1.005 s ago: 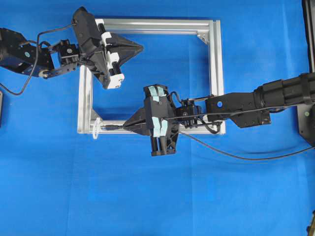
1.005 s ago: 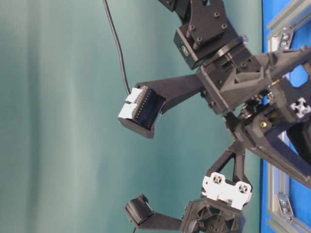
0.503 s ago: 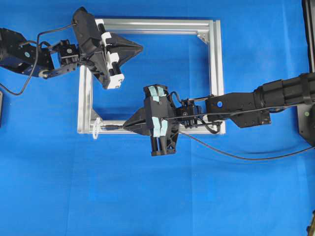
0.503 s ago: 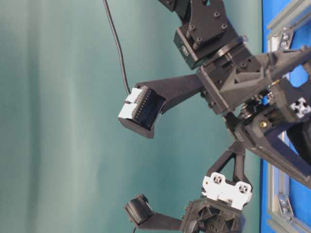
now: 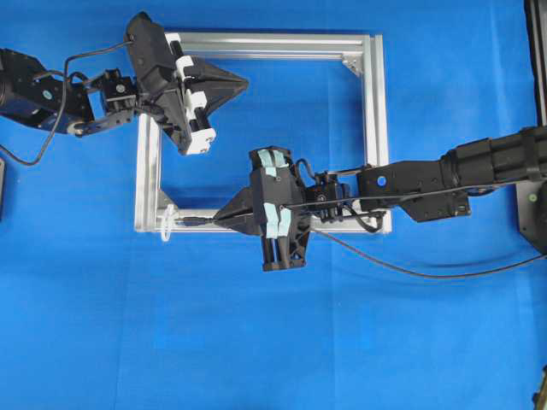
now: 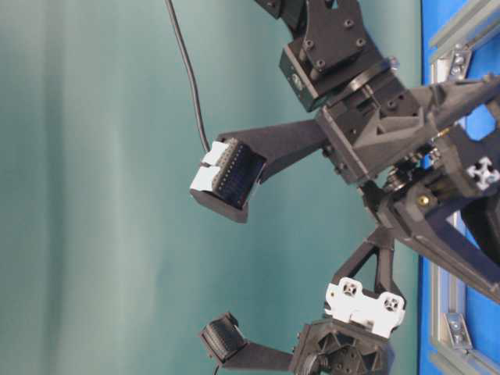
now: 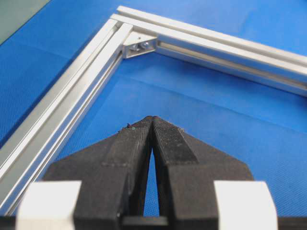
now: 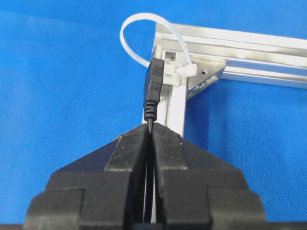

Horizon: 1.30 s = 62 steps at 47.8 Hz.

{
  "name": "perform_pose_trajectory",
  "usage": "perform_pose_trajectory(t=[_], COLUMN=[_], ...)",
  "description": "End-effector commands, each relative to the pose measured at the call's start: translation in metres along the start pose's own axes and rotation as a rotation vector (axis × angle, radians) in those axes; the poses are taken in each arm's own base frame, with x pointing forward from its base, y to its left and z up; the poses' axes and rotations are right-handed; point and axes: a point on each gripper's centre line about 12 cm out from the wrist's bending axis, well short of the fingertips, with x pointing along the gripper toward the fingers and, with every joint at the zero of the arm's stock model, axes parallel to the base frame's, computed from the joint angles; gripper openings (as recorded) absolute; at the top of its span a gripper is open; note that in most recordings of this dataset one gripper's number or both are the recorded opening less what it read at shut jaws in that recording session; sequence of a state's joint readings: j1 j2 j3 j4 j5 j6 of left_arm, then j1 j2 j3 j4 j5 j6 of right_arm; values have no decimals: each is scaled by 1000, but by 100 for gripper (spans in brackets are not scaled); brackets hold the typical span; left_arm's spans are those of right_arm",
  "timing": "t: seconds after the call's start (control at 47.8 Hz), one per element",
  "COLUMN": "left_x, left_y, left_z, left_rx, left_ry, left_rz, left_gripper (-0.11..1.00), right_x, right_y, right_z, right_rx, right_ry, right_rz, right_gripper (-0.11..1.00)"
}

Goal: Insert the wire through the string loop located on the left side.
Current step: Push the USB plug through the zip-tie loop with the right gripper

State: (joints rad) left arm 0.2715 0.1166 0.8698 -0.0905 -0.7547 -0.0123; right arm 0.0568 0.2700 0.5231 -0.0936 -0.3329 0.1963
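The square aluminium frame [image 5: 273, 43] lies flat on the blue cloth. A whitish string loop [image 5: 166, 224] sticks out from its near-left corner. My right gripper [image 5: 219, 219] is shut on the wire [image 5: 410, 272] just behind its plug [image 5: 195, 220], which points left at the loop. In the right wrist view the plug [image 8: 154, 88] stands out from the shut gripper [image 8: 152, 126]. Its end meets the loop [image 8: 123, 33] at the frame corner [image 8: 240, 38]; whether it is inside the loop I cannot tell. My left gripper [image 5: 246, 84] is shut and empty over the frame's far-left part [image 7: 62, 105], fingers together [image 7: 152, 118].
The wire trails right across the cloth under the right arm [image 5: 479, 166]. The left arm [image 5: 51, 94] reaches in from the far left. Dark fixtures stand at the right edge [image 5: 534, 205]. The table-level view holds mostly arm bodies [image 6: 375, 117] against a teal wall.
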Motion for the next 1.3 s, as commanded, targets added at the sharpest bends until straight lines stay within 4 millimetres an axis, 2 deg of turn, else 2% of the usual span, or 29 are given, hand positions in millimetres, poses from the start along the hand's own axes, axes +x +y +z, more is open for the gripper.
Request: perform_pose_trajectory(t=[0.0, 0.335, 0.817, 1.277], left_x=[-2, -2, -2, -3], left_y=[-2, -2, -6, -8], left_z=[14, 15, 14, 14], left_rx=[-1, -1, 1, 2], left_ry=[-41, -44, -42, -43], left_rz=[-7, -8, -19, -22], left_gripper=[0, 0, 0, 0], right_x=[-1, 3, 31, 55], right_y=[1, 2, 5, 4], right_z=[13, 15, 37, 39], right_rx=[2, 1, -9, -9], right_ry=[-34, -40, -90, -82], right_rz=[3, 6, 13, 10], right_gripper=[0, 0, 0, 0])
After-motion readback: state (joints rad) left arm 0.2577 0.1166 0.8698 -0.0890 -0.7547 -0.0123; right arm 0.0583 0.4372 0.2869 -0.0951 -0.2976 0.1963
